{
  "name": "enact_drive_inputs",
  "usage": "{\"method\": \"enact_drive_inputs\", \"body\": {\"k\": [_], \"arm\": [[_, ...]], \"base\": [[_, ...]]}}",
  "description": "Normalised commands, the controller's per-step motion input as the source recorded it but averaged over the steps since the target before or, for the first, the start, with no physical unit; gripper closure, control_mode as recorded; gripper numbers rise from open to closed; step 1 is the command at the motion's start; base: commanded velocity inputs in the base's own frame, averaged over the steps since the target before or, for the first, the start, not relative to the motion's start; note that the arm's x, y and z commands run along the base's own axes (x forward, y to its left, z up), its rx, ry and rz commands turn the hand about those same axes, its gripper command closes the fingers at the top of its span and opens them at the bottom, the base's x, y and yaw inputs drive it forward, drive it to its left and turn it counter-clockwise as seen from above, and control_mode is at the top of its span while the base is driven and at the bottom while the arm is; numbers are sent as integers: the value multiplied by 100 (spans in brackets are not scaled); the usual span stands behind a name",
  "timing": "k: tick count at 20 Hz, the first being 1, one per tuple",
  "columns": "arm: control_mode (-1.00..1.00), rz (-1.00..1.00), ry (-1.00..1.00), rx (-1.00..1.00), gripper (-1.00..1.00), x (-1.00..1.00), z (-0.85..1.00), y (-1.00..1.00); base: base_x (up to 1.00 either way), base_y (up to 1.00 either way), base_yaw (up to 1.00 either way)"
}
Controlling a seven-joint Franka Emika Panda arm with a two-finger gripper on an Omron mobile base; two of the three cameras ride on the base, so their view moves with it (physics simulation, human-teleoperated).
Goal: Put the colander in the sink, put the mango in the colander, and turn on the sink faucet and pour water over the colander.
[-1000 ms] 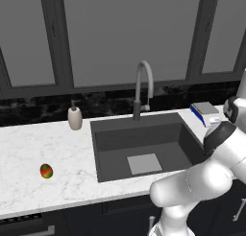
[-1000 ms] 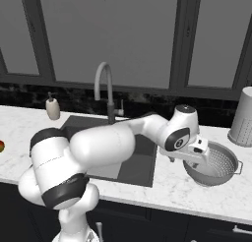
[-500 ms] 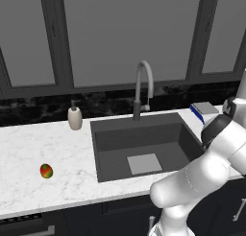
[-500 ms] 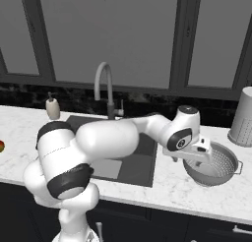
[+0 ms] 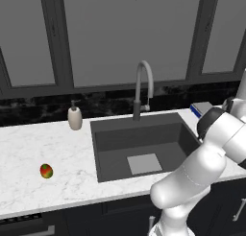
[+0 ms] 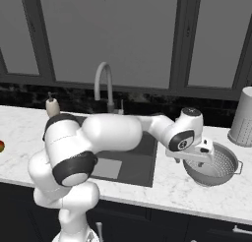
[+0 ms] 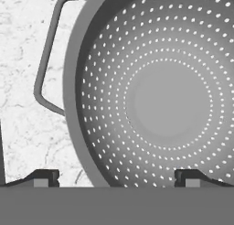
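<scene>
White arm reaching right, hand (image 6: 197, 160) over colander (image 6: 214, 163) rim on marble counter (image 6: 172, 184), sink (image 6: 147, 152) and faucet (image 6: 104, 83) left

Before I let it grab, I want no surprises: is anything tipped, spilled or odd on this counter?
Nothing stands out. The colander sits upright on the counter right of the sink, the mango lies alone on the left, the faucet is dry, and the open gripper straddles the colander's rim.

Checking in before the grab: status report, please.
Gripper open, straddling colander rim on counter. Mango left of sink. Nothing in the way.
</scene>
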Motion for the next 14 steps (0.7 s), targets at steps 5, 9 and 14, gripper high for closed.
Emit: {"method": "enact_drive_inputs", "body": {"k": [5,9,14], "arm": [[-100,0,0,0,-100,8,-19,0],[-100,0,0,0,-100,0,-22,0],[-100,0,0,0,100,0,-20,0]], "base": [[0,0,0],[0,0,0],[0,0,0]]}}
